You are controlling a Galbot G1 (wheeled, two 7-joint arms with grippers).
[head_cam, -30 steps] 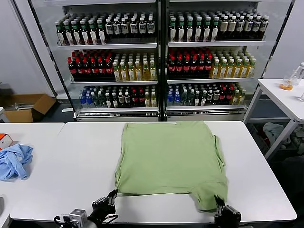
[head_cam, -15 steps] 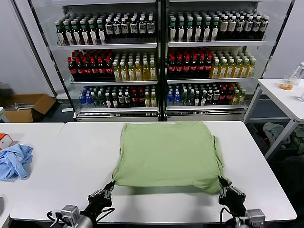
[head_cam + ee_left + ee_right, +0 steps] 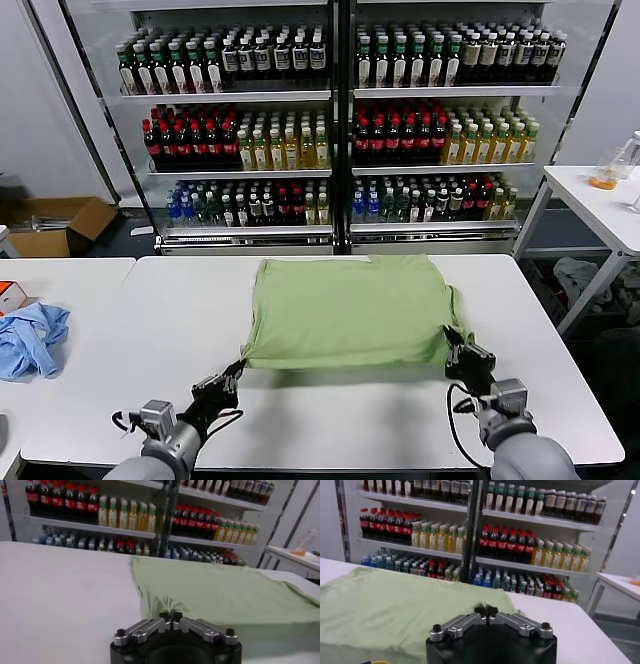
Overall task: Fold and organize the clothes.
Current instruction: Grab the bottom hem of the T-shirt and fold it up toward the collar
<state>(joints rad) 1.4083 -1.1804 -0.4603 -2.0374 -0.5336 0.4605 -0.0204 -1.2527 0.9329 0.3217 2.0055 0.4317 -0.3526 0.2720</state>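
The light green shirt lies plain side up on the white table, its near edge lifted and carried back over the rest. My left gripper is shut on the shirt's near left corner. My right gripper is shut on the near right corner. In the left wrist view the closed gripper pinches gathered green cloth. In the right wrist view the closed gripper pinches the shirt's edge. The collar, buttons and print are hidden.
A crumpled light blue garment lies on the left table, next to an orange and white box. Shelves of bottles stand behind the table. Another white table stands at the far right. A cardboard box sits on the floor.
Both grippers have moved away from the table's near edge toward the shelves, carrying the shirt's near hem with them. The shirt now looks shorter, and the sleeve at the near right has been folded in.
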